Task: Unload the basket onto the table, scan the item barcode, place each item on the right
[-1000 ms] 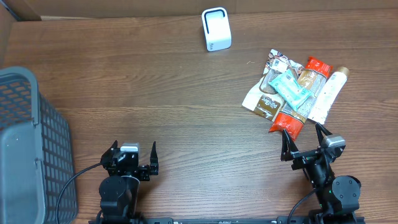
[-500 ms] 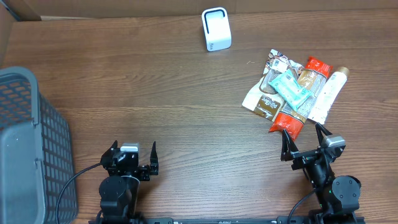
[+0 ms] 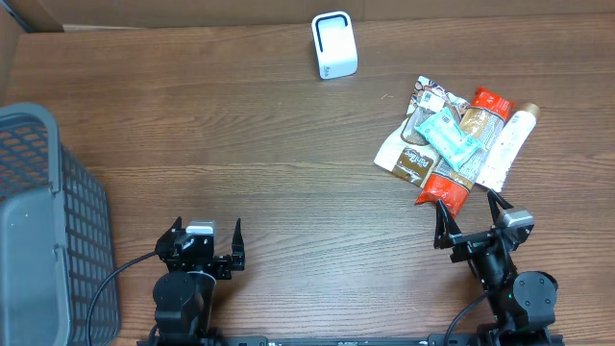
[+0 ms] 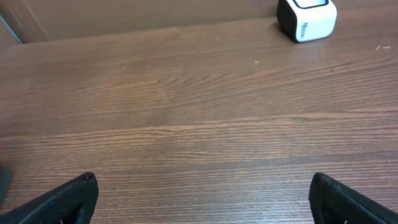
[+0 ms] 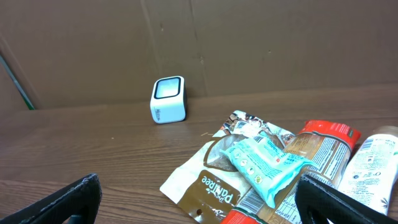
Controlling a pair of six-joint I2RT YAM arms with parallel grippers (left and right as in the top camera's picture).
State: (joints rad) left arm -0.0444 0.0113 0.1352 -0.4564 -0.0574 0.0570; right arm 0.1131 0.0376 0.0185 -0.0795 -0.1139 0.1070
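Wood-grain table (image 3: pixel 240 125). Crinkly snack packets (image 3: pixel 454 144) piled at 2 o'clock; boxy white scanner (image 3: pixel 334 45) at 12. Grey mesh basket (image 3: pixel 43 231) at 9. Left gripper (image 3: pixel 207 230) & right gripper (image 3: pixel 467 205) spread wide, holding nothing.

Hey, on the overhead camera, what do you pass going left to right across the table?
Gray mesh basket → left gripper → white barcode scanner → pile of packaged items
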